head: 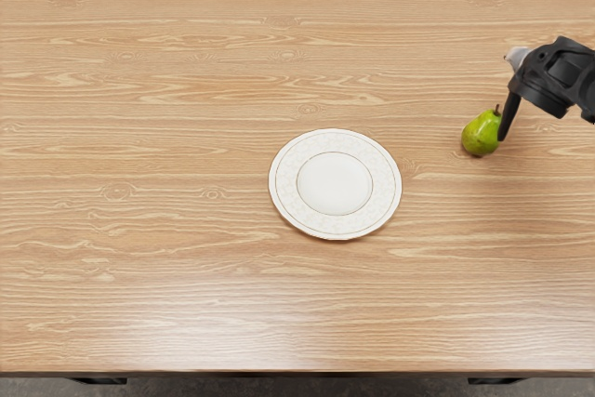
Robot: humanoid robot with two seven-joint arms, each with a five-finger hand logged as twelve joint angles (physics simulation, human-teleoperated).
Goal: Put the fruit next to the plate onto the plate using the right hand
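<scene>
By the table's [139,304] right edge, my right hand [548,76] hangs beside the pear [481,134] to grab it for the plate [284,183]; open or closed, I cannot tell.

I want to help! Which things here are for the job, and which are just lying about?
For the job: pear, plate, right hand.
Just there: only the table.

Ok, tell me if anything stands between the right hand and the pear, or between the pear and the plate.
Nothing visible does. The right hand is close beside the pear, at its right, with nothing between them. Only bare table lies between the pear and the plate.
</scene>
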